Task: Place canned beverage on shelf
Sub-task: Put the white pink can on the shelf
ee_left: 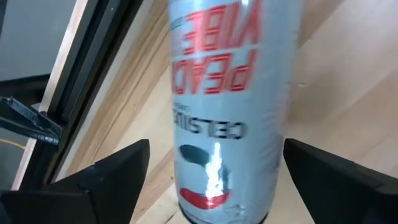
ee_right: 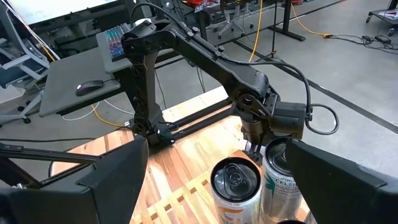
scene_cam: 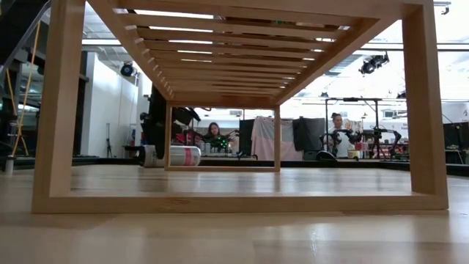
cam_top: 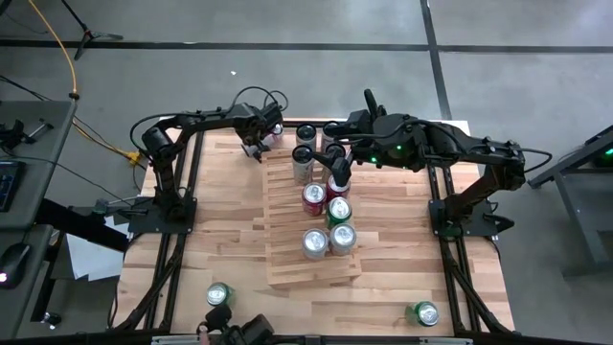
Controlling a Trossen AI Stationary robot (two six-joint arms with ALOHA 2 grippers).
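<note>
Can (ee_left: 227, 106), white with red lettering, lies on the worktop (cam_top: 230, 240) between the spread fingers of the left end effector (cam_top: 261, 146), which do not touch it. Just beyond that end effector's right is the slatted shelf (cam_top: 287, 264), carrying several upright cans. Above its far end hovers the right end effector (cam_top: 337, 153), fingers also spread, empty.

One shelf (cam_top: 287, 244), two arms, twelve cans

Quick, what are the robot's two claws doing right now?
Left gripper: open, fingers apart on either side of a can lying on the table.
Right gripper: open and empty, above the cans on the shelf.
</note>
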